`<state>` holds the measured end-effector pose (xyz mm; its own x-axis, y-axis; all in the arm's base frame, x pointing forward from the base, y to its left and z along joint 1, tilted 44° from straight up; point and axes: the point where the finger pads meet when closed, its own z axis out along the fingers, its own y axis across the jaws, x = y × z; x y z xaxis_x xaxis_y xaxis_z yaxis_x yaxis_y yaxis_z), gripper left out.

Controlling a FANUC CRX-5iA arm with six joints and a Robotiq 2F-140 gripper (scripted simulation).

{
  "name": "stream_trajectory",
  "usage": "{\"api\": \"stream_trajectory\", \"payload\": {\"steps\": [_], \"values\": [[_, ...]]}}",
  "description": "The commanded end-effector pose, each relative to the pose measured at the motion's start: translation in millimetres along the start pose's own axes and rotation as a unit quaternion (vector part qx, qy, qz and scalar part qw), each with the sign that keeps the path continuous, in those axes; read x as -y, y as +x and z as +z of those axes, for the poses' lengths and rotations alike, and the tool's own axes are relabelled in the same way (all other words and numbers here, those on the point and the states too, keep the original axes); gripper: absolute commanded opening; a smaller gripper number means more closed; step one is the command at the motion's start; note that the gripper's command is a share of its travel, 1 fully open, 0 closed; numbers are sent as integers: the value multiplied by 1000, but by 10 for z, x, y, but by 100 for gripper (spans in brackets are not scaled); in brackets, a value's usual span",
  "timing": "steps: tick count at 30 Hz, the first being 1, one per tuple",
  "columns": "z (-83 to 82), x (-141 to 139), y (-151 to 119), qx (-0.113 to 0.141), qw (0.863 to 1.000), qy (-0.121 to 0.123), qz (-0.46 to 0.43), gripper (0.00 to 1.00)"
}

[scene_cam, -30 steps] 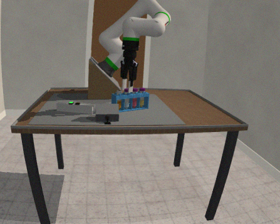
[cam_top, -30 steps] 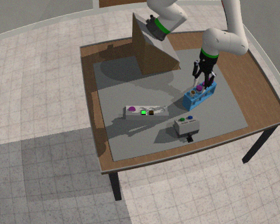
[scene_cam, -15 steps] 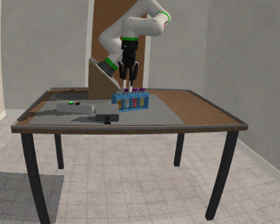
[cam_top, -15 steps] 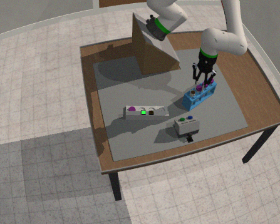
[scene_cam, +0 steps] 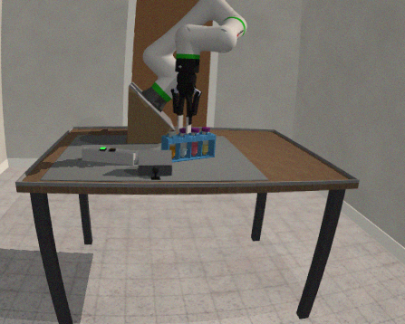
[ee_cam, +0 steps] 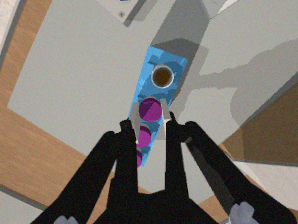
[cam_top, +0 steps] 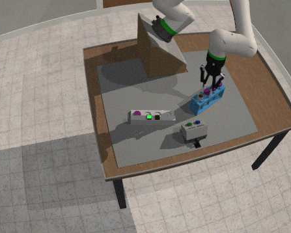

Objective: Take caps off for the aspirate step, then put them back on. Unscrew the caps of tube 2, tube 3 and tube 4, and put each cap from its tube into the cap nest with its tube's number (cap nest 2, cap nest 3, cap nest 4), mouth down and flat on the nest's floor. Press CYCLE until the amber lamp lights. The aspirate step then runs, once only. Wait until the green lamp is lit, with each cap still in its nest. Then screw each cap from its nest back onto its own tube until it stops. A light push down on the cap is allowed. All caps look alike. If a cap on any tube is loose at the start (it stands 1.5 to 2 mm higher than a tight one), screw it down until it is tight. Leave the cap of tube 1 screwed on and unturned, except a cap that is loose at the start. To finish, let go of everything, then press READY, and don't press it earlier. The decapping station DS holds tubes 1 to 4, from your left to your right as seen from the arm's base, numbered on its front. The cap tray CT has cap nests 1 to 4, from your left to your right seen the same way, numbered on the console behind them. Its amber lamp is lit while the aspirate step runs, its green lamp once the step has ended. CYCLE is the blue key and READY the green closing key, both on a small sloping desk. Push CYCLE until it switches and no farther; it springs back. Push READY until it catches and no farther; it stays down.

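The blue decapping station [cam_top: 198, 107] [scene_cam: 168, 144] [ee_cam: 145, 82] stands on the grey mat. My gripper [cam_top: 211, 86] [scene_cam: 184, 128] [ee_cam: 150, 108] points straight down and is shut on the purple cap of tube 3 [ee_cam: 150, 109] [scene_cam: 182, 130], which sits on its tube. Tube 4 [cam_top: 200, 96] [ee_cam: 162, 76] beside it is open, with no cap. The caps of tube 2 [cam_top: 215, 87] [ee_cam: 144, 136] and tube 1 [cam_top: 219, 84] sit on their tubes. One purple cap [cam_top: 137, 113] lies in nest 4 of the cap tray [cam_top: 166, 116] [scene_cam: 109, 157]. The green lamp [cam_top: 149, 116] [scene_cam: 102, 147] is lit.
The small sloping desk [cam_top: 193, 131] [scene_cam: 155, 169] with the green READY key [cam_top: 189, 123] and the blue CYCLE key [cam_top: 197, 122] stands in front of the station. A brown wedge-shaped pedestal [cam_top: 159, 56] carries the arm's base at the back of the table.
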<state>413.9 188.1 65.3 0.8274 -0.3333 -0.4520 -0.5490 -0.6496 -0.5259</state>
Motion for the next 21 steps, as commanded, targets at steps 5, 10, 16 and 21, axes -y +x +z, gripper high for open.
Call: {"api": "stream_trajectory", "payload": {"steps": [5, 10, 16, 21], "values": [[4, 1, 1, -1, 977, -1, 212, 0], [6, 1, 1, -1, 951, -1, 308, 0], [9, 1, 1, -1, 906, -1, 424, 0], [10, 1, 1, -1, 884, -1, 468, 0]]}}
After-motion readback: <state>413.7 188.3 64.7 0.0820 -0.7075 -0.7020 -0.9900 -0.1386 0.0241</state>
